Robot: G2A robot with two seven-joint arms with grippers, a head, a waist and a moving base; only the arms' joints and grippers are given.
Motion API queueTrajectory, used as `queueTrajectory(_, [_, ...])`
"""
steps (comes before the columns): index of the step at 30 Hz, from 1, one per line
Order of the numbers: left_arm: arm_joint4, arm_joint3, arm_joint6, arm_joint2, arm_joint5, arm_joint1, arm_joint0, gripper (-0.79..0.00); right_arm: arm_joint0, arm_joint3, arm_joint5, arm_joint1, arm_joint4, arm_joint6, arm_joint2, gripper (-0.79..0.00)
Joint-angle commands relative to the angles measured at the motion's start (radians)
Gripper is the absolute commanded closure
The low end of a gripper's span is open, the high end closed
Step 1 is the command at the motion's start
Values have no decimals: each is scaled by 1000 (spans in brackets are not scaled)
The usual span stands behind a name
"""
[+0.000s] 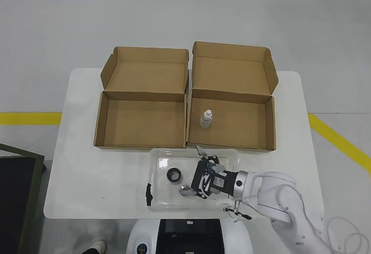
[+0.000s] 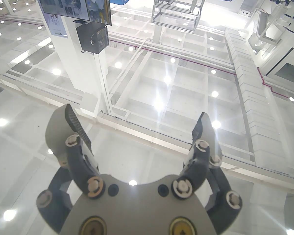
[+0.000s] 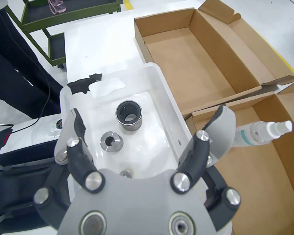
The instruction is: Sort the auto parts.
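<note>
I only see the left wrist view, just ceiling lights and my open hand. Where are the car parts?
Observer: In a clear tray: a dark ring and a smaller silver ring.
Operator: Is my other hand holding one?
Observer: No, the right hand is open above the tray, holding nothing.
Operator: What's in the boxes?
Observer: One cardboard box holds a small spray bottle.

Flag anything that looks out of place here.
A small spray bottle sits in the right cardboard box, unlike the metal parts in the clear bin. Ragged black tape clings to its rim.
</note>
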Motion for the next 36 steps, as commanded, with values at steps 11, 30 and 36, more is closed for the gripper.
queueTrajectory(11, [0,0,0,0,0,0,0,-785,-18,-5,-39,8,-3,-22,18,-785])
queueTrajectory(30, [0,0,0,0,0,0,0,-785,-43,-28,-177,32,-21,7,69,-785])
queueTrajectory(36, [0,0,0,0,0,0,0,-785,-59,-8,-188,41,-41,20,87,-785])
